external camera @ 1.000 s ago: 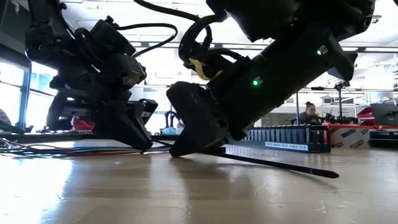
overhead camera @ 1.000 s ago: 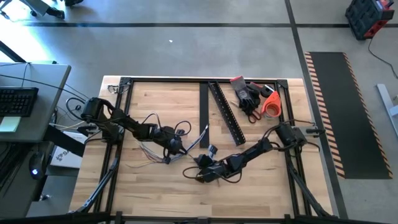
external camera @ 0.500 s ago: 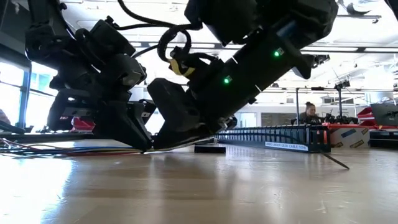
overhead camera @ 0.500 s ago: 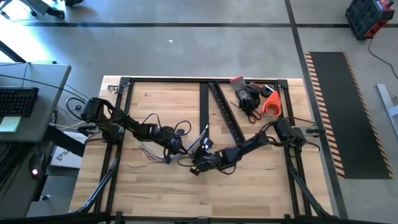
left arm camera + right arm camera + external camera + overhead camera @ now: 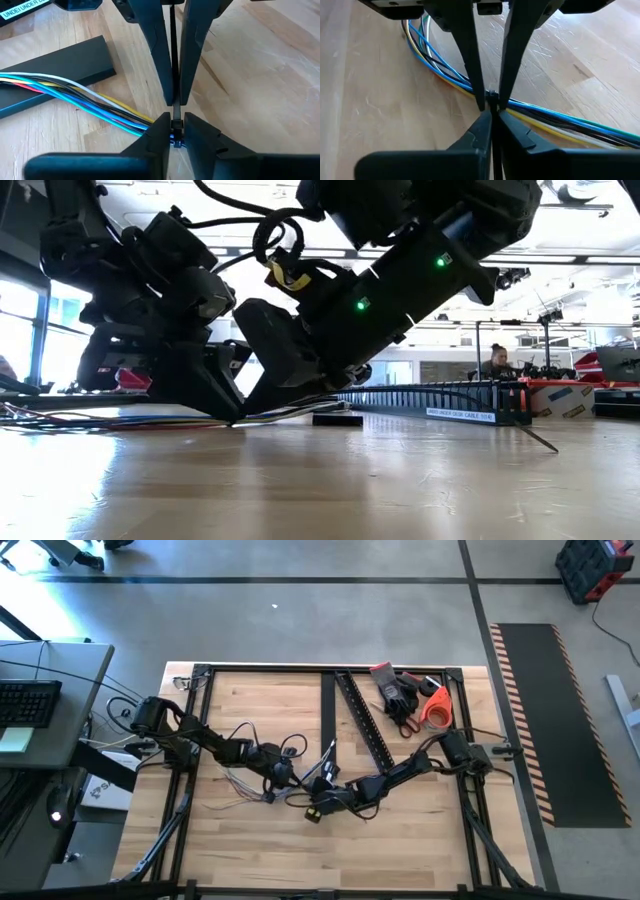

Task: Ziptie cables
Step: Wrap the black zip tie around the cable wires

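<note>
**Two grippers meet nose to nose over the wire bundle, mid-tabletop**

Where the two dark arms converge near the middle of the pale wooden tabletop [image 5: 420,830], the left gripper [image 5: 284,776] and the right gripper [image 5: 318,802] sit tip to tip.

Counts: two arms, two grippers, one bunch of cables [image 5: 445,70], one long black slotted rail and one plain flat black bar lying toward the far side, one orange-handled tool [image 5: 436,707] beside a pair of black gloves [image 5: 394,688] at the far right corner.

Orientation: the bundle lies flat on the wood; its long axis crosses the line between the two grippers. In the high view its loose ends [image 5: 240,785] fan out toward the left arm.

Appearance: very thin flexible wires in blue, yellow, white, black and a red-orange strand, lying side by side; one end runs over a flat black slab [image 5: 60,65].

Fingers: the right fingers [image 5: 482,125] are pressed shut on a thin black strap [image 5: 172,60] that stands at the bundle. The left fingers [image 5: 155,132] are nearly together, pinching the same strap at a small dark block against the wires.
</note>
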You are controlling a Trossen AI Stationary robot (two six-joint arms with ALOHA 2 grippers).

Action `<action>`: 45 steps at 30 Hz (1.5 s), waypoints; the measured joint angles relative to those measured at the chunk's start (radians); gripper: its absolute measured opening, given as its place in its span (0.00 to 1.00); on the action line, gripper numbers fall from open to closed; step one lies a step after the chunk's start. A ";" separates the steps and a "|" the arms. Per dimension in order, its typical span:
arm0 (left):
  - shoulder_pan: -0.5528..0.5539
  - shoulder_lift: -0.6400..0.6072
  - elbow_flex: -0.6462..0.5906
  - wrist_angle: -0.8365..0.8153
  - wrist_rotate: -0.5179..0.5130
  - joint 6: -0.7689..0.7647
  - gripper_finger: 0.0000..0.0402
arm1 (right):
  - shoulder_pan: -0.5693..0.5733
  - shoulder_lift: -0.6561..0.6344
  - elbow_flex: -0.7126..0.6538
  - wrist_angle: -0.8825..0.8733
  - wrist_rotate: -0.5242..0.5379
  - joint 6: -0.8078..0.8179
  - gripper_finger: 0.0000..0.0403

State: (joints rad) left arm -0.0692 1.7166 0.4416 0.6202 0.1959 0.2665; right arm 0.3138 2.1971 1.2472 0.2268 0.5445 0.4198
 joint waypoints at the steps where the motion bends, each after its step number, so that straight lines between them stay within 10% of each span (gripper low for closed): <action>1: 0.000 -0.003 0.000 -0.003 0.000 0.000 0.13 | 0.000 0.000 0.000 0.000 0.000 -0.002 0.02; 11: 0.000 -0.014 -0.001 0.000 0.060 -0.041 0.25 | 0.008 0.000 0.000 -0.002 0.001 -0.065 0.00; 26: 0.002 -0.004 -0.001 0.022 0.062 -0.056 0.02 | 0.012 0.000 0.000 0.017 0.014 -0.133 0.00; 45: 0.003 -0.007 0.000 -0.041 -0.011 0.012 0.01 | 0.069 -0.003 0.001 -0.161 0.107 0.007 0.00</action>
State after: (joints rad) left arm -0.0658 1.7097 0.4419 0.5790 0.1844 0.2789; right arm 0.3824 2.1944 1.2484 0.0654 0.6514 0.4264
